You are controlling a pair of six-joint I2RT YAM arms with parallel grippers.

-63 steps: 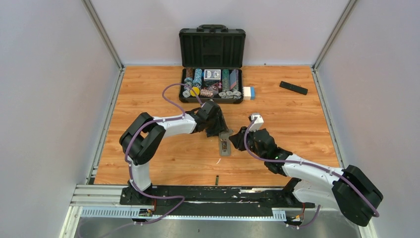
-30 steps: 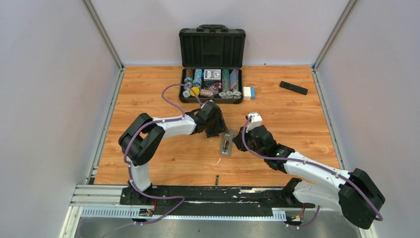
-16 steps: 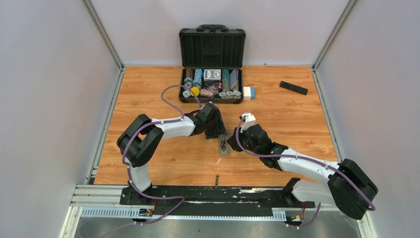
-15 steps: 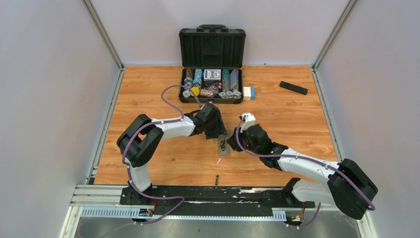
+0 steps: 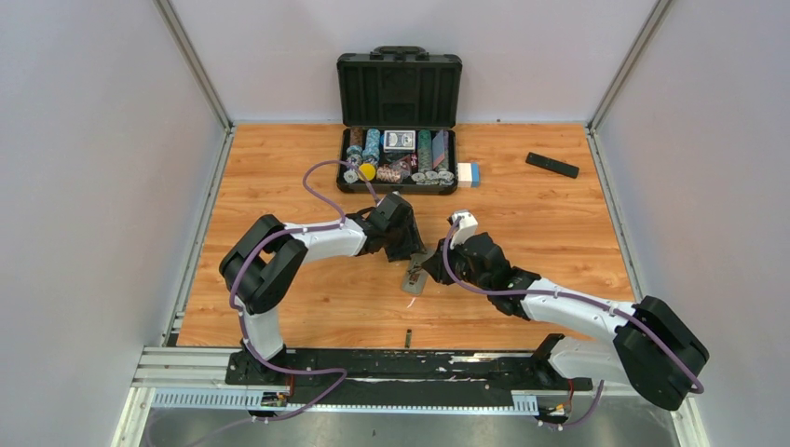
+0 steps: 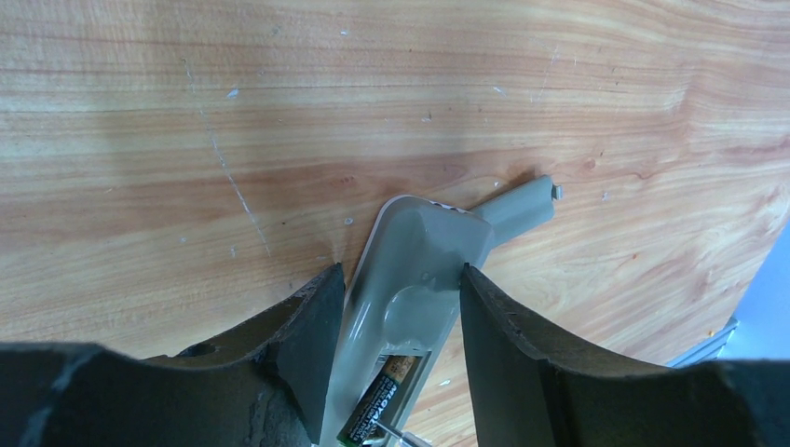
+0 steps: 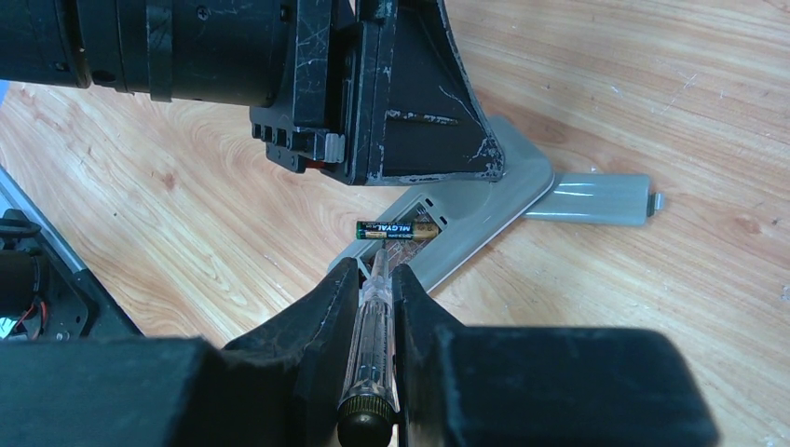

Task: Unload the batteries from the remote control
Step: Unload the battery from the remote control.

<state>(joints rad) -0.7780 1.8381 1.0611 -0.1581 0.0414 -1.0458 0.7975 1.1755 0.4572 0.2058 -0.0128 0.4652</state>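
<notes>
The grey remote control (image 5: pixel 415 277) lies on the wooden table with its compartment open. One battery (image 7: pixel 399 230), dark with a gold end, sits in it, also seen in the left wrist view (image 6: pixel 382 405). My left gripper (image 6: pixel 401 270) straddles the remote's (image 6: pixel 419 270) far end with both fingers against its sides. My right gripper (image 7: pixel 377 270) is shut on a clear-handled screwdriver (image 7: pixel 373 345), whose tip touches the battery. A second slim dark battery (image 5: pixel 408 338) lies near the table's front edge.
A flat grey strip (image 7: pixel 596 198) lies beside the remote's far end. An open black case (image 5: pixel 399 140) of poker chips and cards stands at the back. A white-and-blue block (image 5: pixel 469 174) sits beside it. A flat black rectangular piece (image 5: pixel 551 165) lies back right.
My right gripper has carried the screwdriver left to the remote's compartment. The remote's near end has swung slightly left. The left fingers have narrowed around it.
</notes>
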